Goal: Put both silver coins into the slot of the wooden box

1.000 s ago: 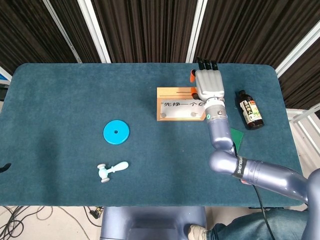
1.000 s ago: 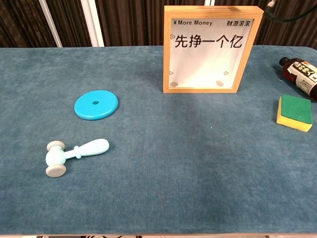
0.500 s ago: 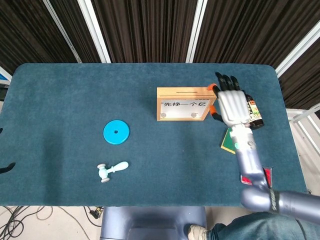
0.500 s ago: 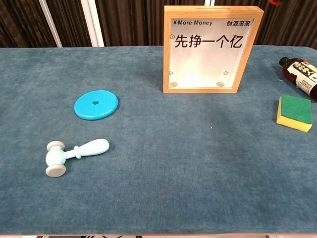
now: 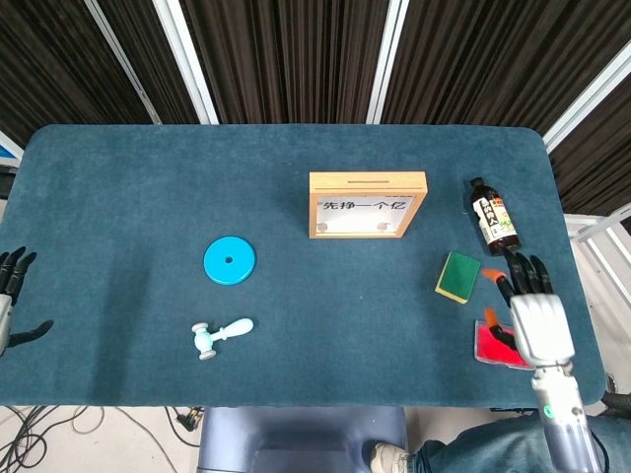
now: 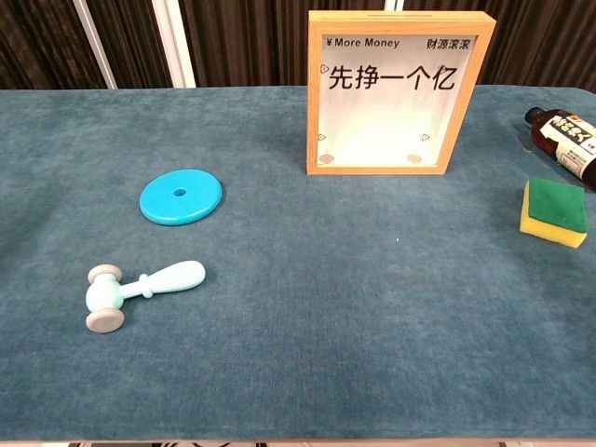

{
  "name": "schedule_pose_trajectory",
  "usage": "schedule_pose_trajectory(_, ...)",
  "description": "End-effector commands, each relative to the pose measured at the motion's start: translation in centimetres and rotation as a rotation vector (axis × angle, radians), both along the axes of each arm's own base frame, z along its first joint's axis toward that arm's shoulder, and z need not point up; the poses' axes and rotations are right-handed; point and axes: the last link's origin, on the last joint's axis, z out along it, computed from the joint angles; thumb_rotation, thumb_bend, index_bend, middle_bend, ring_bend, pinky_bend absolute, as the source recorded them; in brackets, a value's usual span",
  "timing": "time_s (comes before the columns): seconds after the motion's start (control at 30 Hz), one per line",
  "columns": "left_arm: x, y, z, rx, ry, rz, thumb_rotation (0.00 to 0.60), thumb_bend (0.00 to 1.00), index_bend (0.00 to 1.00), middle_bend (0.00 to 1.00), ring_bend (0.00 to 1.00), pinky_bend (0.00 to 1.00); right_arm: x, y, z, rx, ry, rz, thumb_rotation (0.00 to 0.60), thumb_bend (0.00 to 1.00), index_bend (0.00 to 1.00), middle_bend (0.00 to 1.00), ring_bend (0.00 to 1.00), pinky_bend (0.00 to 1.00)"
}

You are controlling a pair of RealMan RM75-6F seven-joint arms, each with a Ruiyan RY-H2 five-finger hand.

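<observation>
— So where do the two silver coins sit?
— Both lie inside the wooden box (image 6: 399, 91), at the bottom of its clear front pane: one coin (image 6: 326, 157) near the lower left corner, the other coin (image 6: 413, 155) near the lower right. From the head view the slot (image 5: 368, 180) shows as a thin dark line along the top edge of the box.
— And the box itself?
— It stands upright toward the far middle of the blue table (image 5: 118, 217), its printed face turned to the robot.
— What about the right hand?
— The right hand (image 5: 532, 315) hangs over the near right corner of the table, fingers spread and holding nothing. It hovers above a red pad (image 5: 488, 346), partly covering it.
— The left hand?
— Only the dark fingers and part of the white palm of the left hand (image 5: 10, 286) peek in at the left edge of the head view, over the table's left side. The fingers look apart and carry nothing visible.
— What else lies around?
— A green and yellow sponge (image 6: 554, 211) rests right of the box, with a dark bottle (image 5: 492, 219) lying just beyond it. A blue disc (image 6: 181, 196) sits left of centre, and a pale toy hammer (image 6: 140, 291) lies nearer the front edge.
</observation>
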Motion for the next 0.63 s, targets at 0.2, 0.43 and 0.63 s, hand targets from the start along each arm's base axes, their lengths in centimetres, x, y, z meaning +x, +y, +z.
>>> schedule_pose_trajectory(0.2, 0.5, -1.6, 0.0, -0.002, 0.004, -0.012, 0.6, 0.05, 0.0, 0.0, 0.0, 0.0, -3.1, 3.9, -1.7, -0.007, 0.028, -0.041, 0.6, 0.45, 0.2, 0.0, 0.0, 0.0)
schedule_pose_trajectory(0.43, 0.7, -2.3, 0.0, -0.01, 0.015, 0.006, 0.6, 0.03, 0.0, 0.0, 0.0, 0.0, -4.0, 4.0, -1.7, -0.008, 0.064, -0.069, 0.6, 0.45, 0.11, 0.0, 0.0, 0.0)
schedule_pose_trajectory(0.63, 0.9, -2.6, -0.5, -0.036, 0.038, 0.016, 0.6, 0.03, 0.0, 0.0, 0.0, 0.0, -3.8, 3.9, -2.1, 0.018, 0.067, -0.076, 0.6, 0.45, 0.1, 0.0, 0.0, 0.0)
